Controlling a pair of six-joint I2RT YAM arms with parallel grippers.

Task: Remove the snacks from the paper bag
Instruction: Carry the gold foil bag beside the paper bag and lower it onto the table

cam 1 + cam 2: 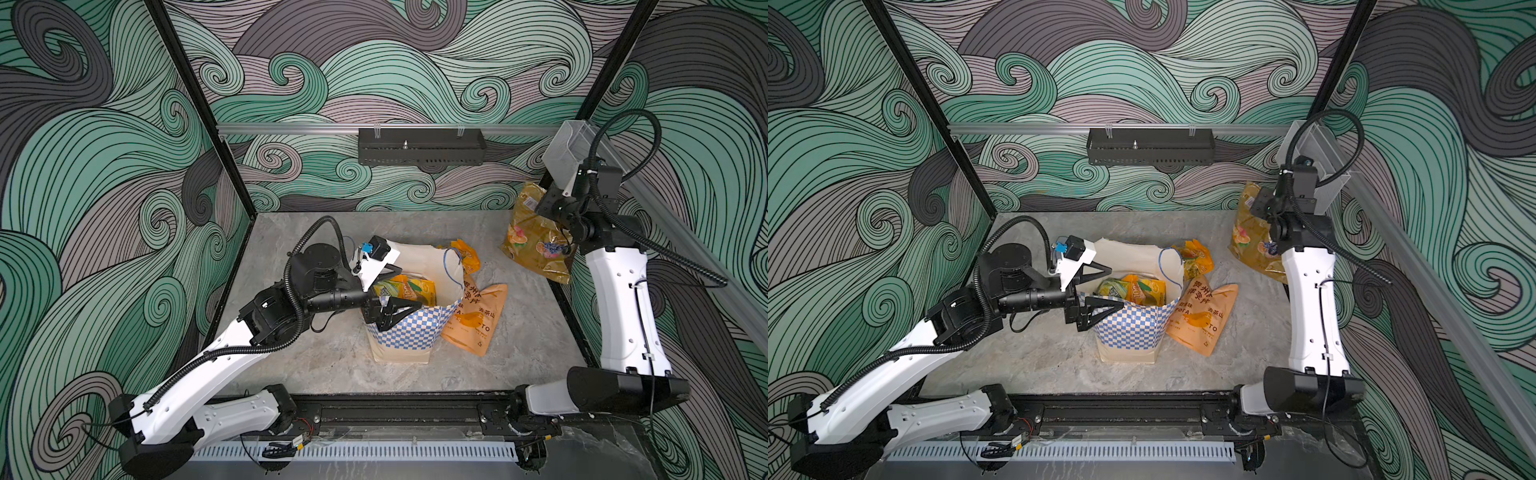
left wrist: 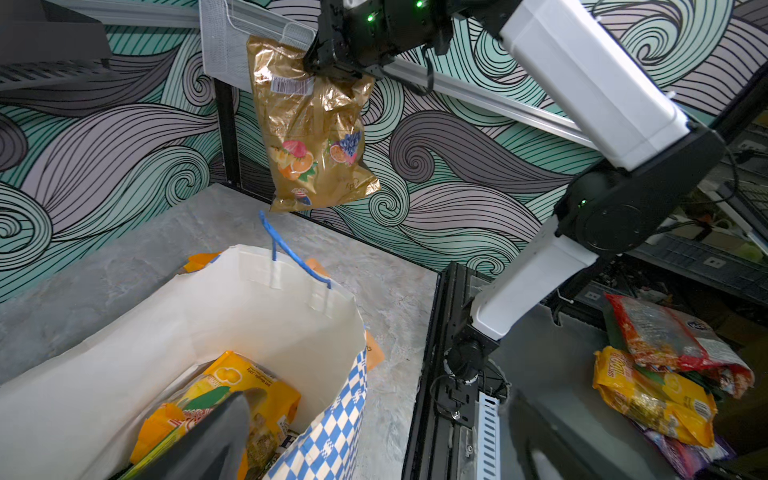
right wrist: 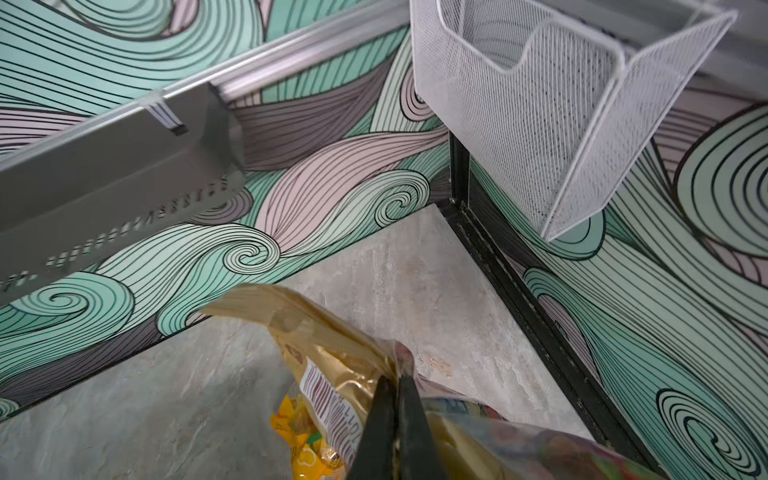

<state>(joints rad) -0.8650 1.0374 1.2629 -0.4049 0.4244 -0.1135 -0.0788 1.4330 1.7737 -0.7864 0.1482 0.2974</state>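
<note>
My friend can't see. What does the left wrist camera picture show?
The right gripper holds a golden fruit-print packet in the air by its top. Nearer, the open paper bag on the grey table has yellow snack packets inside.

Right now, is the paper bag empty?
No, the left wrist view shows yellow packets lying inside the bag.
</note>
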